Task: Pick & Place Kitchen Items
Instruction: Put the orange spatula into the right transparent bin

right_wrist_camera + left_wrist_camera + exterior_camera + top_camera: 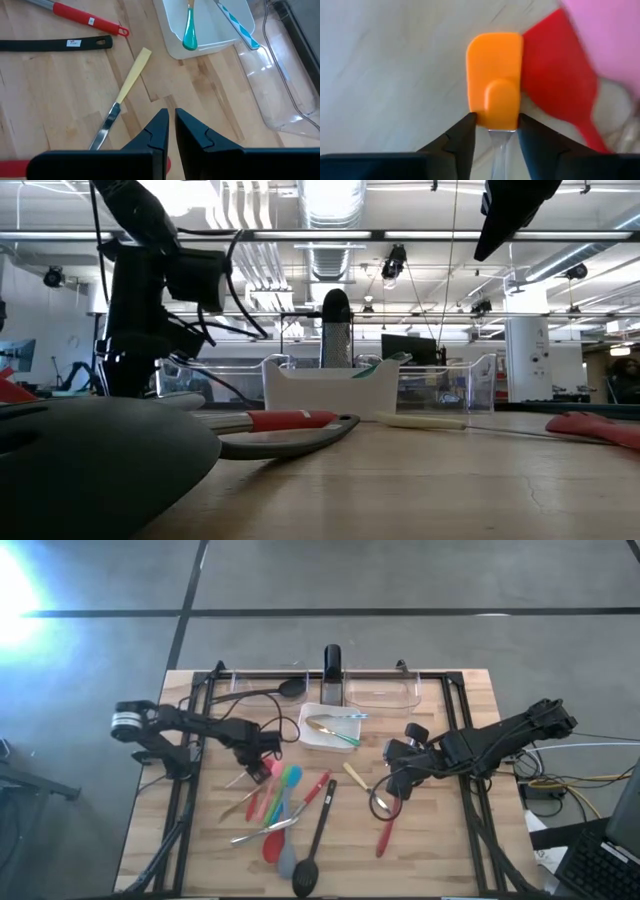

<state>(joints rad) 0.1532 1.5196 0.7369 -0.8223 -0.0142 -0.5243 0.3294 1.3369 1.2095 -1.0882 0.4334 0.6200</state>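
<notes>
An orange spatula [495, 75] with a clear handle lies among the kitchen items heaped on the table's left half [283, 808], beside a red spatula [557, 85] and a pink one [615, 35]. My left gripper [262, 764] [496, 122] points straight down over the pile's far end and opens around the orange one. My right gripper [392, 780] [171, 117] hangs shut and holding nothing above the table's right half, near a cream-handled knife [125, 90]. A white dish [328, 727] holds a teal spoon [190, 30]. My left gripper is around the orange spatula's head at its handle end [495, 117], one fingertip [469, 125] by each long side. The fingers come from above, pointing down, and the clear handle runs back between them. I cannot tell whether the spatula is clear of the table.
Two clear bins [385, 692] stand along the far edge, with a black ladle [270, 692] in the left one. A black spoon [310, 860] lies near the front edge, a red-handled utensil [385, 833] on the right. Black frame rails run down both sides.
</notes>
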